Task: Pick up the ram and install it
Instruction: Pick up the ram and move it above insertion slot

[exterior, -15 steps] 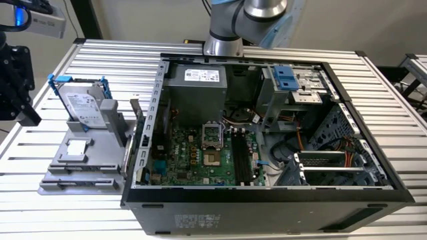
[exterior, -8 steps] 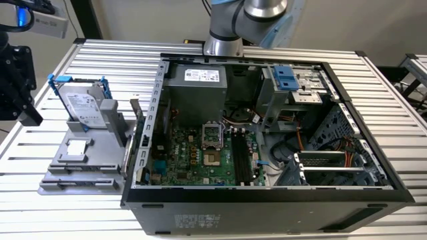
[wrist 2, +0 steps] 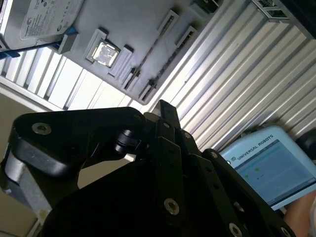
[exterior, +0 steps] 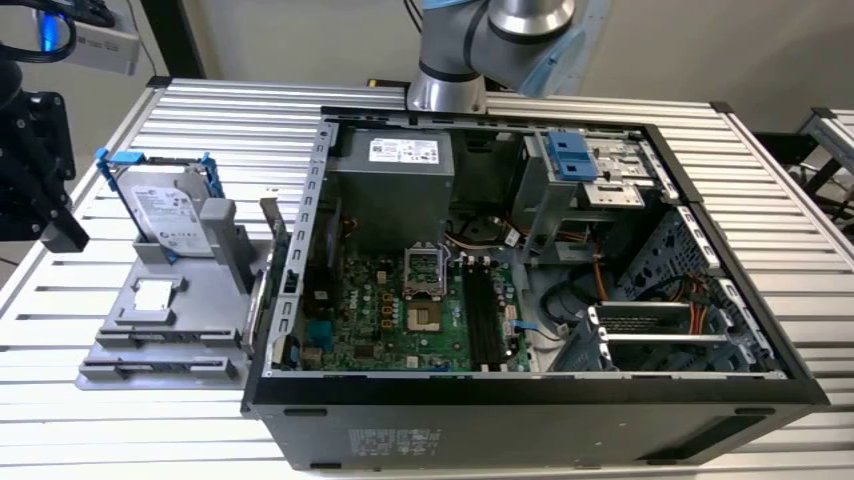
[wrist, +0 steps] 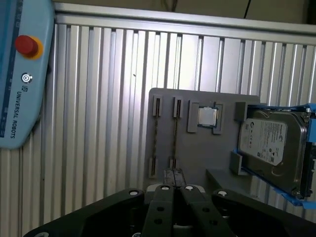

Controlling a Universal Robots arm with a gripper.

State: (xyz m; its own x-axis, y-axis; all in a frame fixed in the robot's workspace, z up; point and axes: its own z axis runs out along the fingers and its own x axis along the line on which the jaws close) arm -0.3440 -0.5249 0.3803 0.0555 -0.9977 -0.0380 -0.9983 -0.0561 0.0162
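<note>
The ram shows edge-on as a thin dark strip [wrist: 175, 138] in a slot of the grey holder [wrist: 197, 148]. A second like strip lies in the slot beside it. The exterior view shows the holder [exterior: 147, 320] on the table, on that view's left beside the computer case. The strips appear again in the second wrist view [wrist 2: 154, 49]. My gripper [wrist: 174, 180] hovers above the holder, at the near ends of the slots. Its black fingers meet at a point [wrist 2: 163, 106], and nothing shows between them.
A silver hard drive in a blue frame [exterior: 171, 205] and a small square chip [wrist: 207, 116] sit on the same holder. The open computer case [exterior: 747, 330] holds the motherboard with long black slots [exterior: 483, 310]. A blue teach pendant [wrist: 19, 74] is held by a person at the side of the ribbed table.
</note>
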